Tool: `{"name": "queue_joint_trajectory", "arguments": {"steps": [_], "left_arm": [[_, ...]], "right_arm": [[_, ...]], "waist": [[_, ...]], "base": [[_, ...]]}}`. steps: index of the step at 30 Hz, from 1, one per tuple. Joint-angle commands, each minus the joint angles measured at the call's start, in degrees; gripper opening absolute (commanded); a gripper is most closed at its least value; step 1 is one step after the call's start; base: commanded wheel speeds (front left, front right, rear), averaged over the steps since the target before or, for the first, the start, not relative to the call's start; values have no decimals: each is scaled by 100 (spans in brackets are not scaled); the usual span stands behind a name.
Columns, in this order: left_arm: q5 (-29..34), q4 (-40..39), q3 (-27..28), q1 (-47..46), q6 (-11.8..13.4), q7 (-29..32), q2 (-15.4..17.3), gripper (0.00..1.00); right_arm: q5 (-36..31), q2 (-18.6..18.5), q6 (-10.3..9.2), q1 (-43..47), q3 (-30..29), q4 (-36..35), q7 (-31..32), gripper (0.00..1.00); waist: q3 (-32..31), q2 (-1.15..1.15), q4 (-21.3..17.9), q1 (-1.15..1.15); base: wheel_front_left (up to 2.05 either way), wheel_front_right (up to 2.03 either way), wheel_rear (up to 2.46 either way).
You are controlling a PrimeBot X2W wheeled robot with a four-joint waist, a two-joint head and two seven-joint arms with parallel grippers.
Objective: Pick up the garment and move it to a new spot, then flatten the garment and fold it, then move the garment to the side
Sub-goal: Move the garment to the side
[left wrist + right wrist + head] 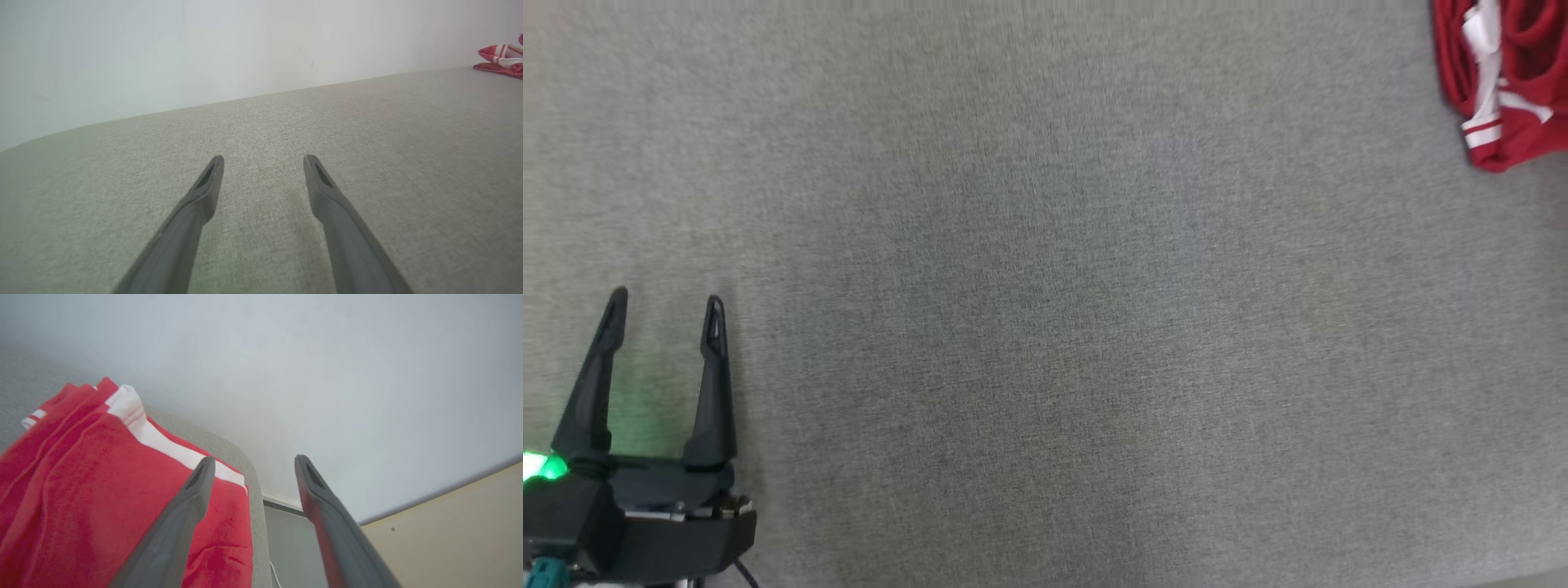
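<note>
The garment (1507, 77) is red with white stripes and lies bunched at the far right top corner of the grey padded table (1045, 310). It also shows as a small red and white heap (501, 59) at the far right edge in the left wrist view. My left gripper (663, 310) hovers open over bare cloth at the lower left, far from the garment. From the left wrist, its fingers (263, 161) stand spread with nothing between them. My right gripper (251, 463) is open just above the garment (81, 490), its left finger over the red cloth, holding nothing.
The table's rounded corner edge (255, 498) runs right beside the garment, with a drop to the floor (449, 539) and a white wall (327, 375) beyond. A white cable (276, 577) hangs below the edge.
</note>
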Motion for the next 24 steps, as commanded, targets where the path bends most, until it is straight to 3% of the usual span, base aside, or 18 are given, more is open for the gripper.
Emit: {"name": "queue_joint_trajectory", "arguments": {"steps": [1, 8, 16, 24], "left_arm": [[-46, 72, 55, 122, 18, -17, -63, 100], [-64, 375, 189, 551, 18, -16, -224, 100], [-70, 733, 234, 1052, 18, -17, -375, 100], [-77, 870, 197, 1310, 17, -17, -454, 100]], "right_arm": [[15, 160, -18, 82, -33, -66, -105, 100], [201, 836, -19, 700, -211, -547, -301, 100], [293, 1684, -19, 2035, -677, -1410, -318, 100], [287, 2167, -18, 3436, -1245, -2256, -311, 100]], "waist": [[-434, -1, 45, 0], [-1320, -1, 158, 0], [-2303, -1, 319, 0], [-2797, -1, 530, 0]], "base": [[0, 0, 0], [0, 0, 0], [0, 0, 0], [0, 0, 0]]}}
